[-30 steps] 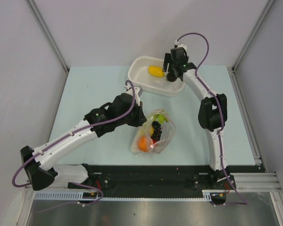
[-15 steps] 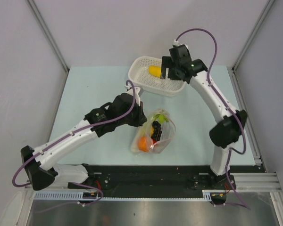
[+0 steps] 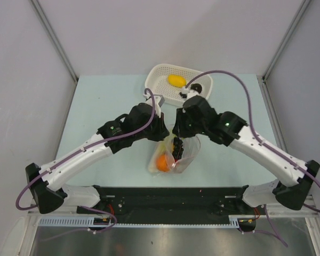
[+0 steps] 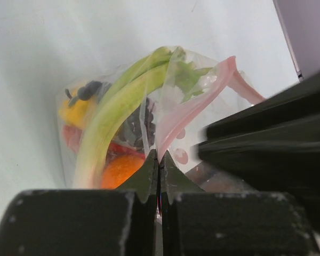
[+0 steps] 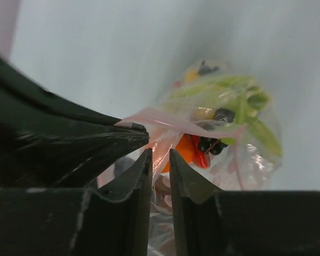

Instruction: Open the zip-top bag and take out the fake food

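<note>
The zip-top bag (image 3: 188, 154) lies on the table's near middle, its pink strip (image 4: 224, 88) raised and parted. Inside it are fake food pieces: an orange (image 3: 162, 162), a long green stalk (image 4: 117, 112), a dark cluster (image 5: 210, 144) and a red piece (image 5: 198, 154). My left gripper (image 4: 159, 157) is shut on the bag's left lip. My right gripper (image 5: 160, 154) sits at the mouth beside it, jaws a narrow gap apart, with bag film running between them. In the top view both grippers (image 3: 170, 137) meet over the bag's far end.
A white perforated basket (image 3: 156, 72) stands at the back of the table, holding a yellow lemon (image 3: 175, 80) and a dark round piece (image 3: 197, 88). Grey walls close the left, right and back. The arm bases line the near edge.
My right arm has swung from the basket down to the bag's mouth, and its jaws have narrowed from wide open. A dark piece now lies in the basket. The left gripper kept its hold.
</note>
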